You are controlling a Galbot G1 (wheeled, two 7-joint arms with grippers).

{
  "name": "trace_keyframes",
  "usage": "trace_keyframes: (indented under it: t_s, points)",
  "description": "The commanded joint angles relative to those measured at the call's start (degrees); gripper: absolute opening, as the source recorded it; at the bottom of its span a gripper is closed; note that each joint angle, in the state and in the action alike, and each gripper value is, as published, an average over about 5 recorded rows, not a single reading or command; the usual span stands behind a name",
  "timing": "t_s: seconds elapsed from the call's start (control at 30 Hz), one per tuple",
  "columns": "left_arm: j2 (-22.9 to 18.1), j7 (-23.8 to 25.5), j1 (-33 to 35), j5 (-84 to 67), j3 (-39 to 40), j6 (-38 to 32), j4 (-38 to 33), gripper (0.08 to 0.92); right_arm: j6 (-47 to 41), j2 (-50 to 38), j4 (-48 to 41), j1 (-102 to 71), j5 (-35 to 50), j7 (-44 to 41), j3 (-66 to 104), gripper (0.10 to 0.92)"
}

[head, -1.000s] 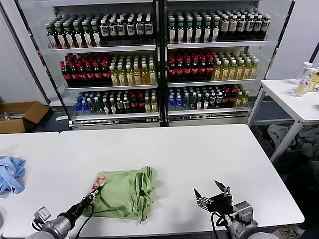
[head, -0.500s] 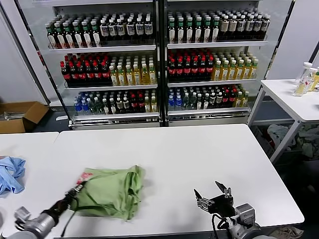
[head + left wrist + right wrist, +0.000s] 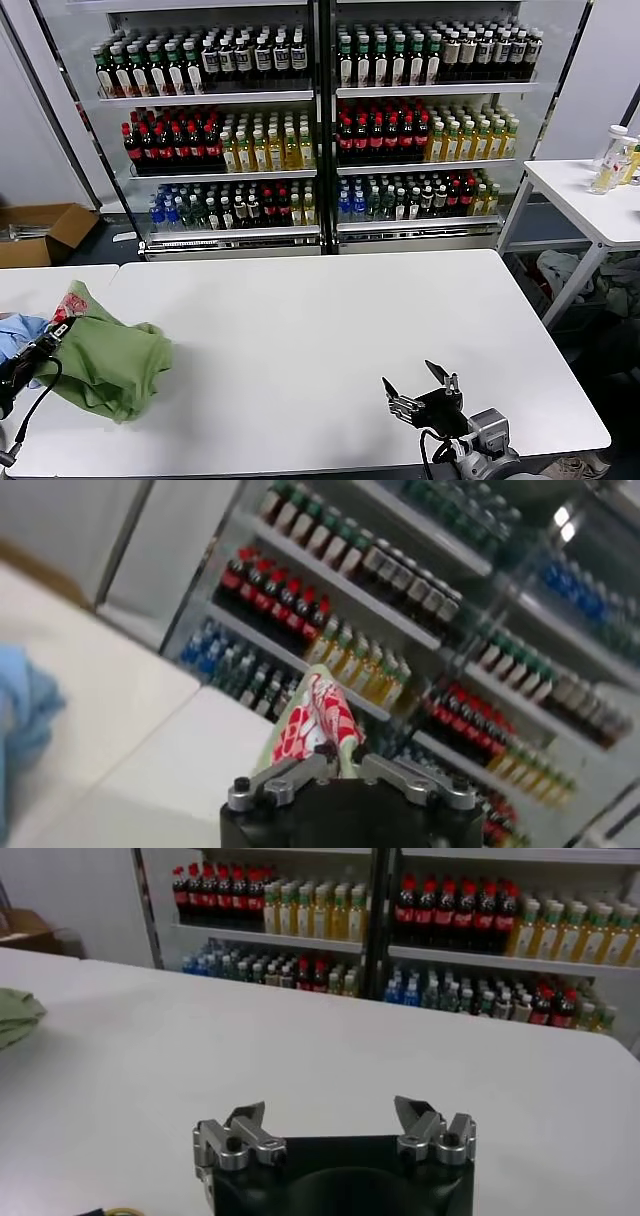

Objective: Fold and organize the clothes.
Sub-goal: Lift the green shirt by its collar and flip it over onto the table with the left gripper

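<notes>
A folded pastel-green shirt with a red-and-white print hangs bunched at the table's far left edge. My left gripper is shut on its printed corner and holds it up; the left wrist view shows that red-and-white fabric pinched between the fingertips. A corner of the green shirt also shows in the right wrist view. My right gripper is open and empty, low near the table's front edge at the right; the right wrist view shows its own spread fingers with nothing in the gap.
A light-blue garment lies on the left table beside the green shirt, also in the left wrist view. The white table stretches ahead. Drink coolers stand behind. A second white table is at the right, a cardboard box at the left.
My left gripper has dragged the green shirt from the table's middle front to the far left edge and lifted its printed corner. The right gripper has stayed in place.
</notes>
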Motion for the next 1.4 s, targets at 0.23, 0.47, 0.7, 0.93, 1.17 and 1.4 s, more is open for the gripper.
trace_keyframes:
  t_s: [0.23,0.47,0.7,0.93,1.17,1.4]
  points:
    - [-5.66,-1.89,2.7,50.02,32.3,-5.42,-18.41,0.107,0.15,0.97,0.99,-2.62,-2.41,-0.49,1.35,0.823]
    - [-9.87,-6.05,0.95,31.26,39.89,-1.06,-21.23,0.107,0.17,1.63,1.37,-2.95,-2.65,-0.53,1.63,0.823]
    - [-16.28,-9.4,-1.92,28.36,51.75,-1.13,-15.79,0.107,0.23,1.72,0.97,-3.1,-2.76,-0.64,2.02,0.823]
    - [-21.72,-10.63,-7.06,39.21,59.73,-3.9,-2.43,0.107,0.26,1.2,0.25,-2.43,-2.39,-0.77,2.04,0.823]
    - [-22.56,-7.36,-13.04,48.07,59.41,-6.88,3.18,0.174,0.29,0.5,-0.79,-0.69,-1.52,-0.79,1.32,0.823]
    - [-21.44,-1.88,-8.81,36.66,56.09,-8.45,-7.81,0.372,1.26,0.88,-3.0,3.77,1.54,-0.95,-1.97,0.823]
